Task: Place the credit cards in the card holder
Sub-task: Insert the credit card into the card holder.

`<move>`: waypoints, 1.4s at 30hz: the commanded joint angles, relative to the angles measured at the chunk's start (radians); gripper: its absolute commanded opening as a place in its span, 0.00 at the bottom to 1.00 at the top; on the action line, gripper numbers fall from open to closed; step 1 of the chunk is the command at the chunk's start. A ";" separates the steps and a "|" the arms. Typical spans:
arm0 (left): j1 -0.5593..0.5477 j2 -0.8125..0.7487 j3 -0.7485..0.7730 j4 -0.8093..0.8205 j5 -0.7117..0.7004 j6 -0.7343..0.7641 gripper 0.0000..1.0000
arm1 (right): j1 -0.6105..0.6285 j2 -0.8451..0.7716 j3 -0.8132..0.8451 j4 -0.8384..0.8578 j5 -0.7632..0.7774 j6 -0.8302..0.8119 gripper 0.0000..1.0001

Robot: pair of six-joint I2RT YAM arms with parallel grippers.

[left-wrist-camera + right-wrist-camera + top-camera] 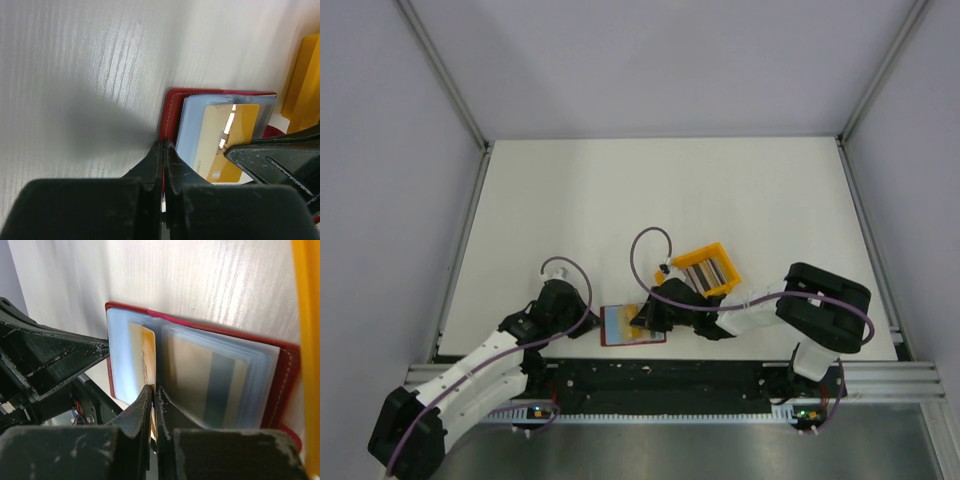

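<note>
While card holder (623, 325) lies open on table (620, 200), we log:
Left fingers (152, 165): pinching its red edge.
Right fingers (142, 405): clamped on gold card (235, 130).

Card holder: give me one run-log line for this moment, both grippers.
left gripper: shut on card holder edge | right gripper: shut on gold card at open sleeves | yellow bin: cards inside

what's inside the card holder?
Card holder: clear sleeves, a gold card partly in one, pinched by the right gripper. A greyish card shows through others; anything beneath is covered.
</note>
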 commanded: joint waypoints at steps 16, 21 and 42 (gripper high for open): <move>-0.002 -0.017 -0.006 -0.009 -0.009 -0.006 0.00 | 0.038 -0.079 0.160 -0.427 0.123 -0.190 0.25; -0.002 -0.019 0.002 -0.016 -0.011 0.003 0.00 | 0.040 -0.080 0.184 -0.427 0.090 -0.224 0.31; -0.002 -0.008 0.002 -0.005 -0.008 0.005 0.00 | 0.063 -0.001 0.320 -0.469 -0.071 -0.271 0.35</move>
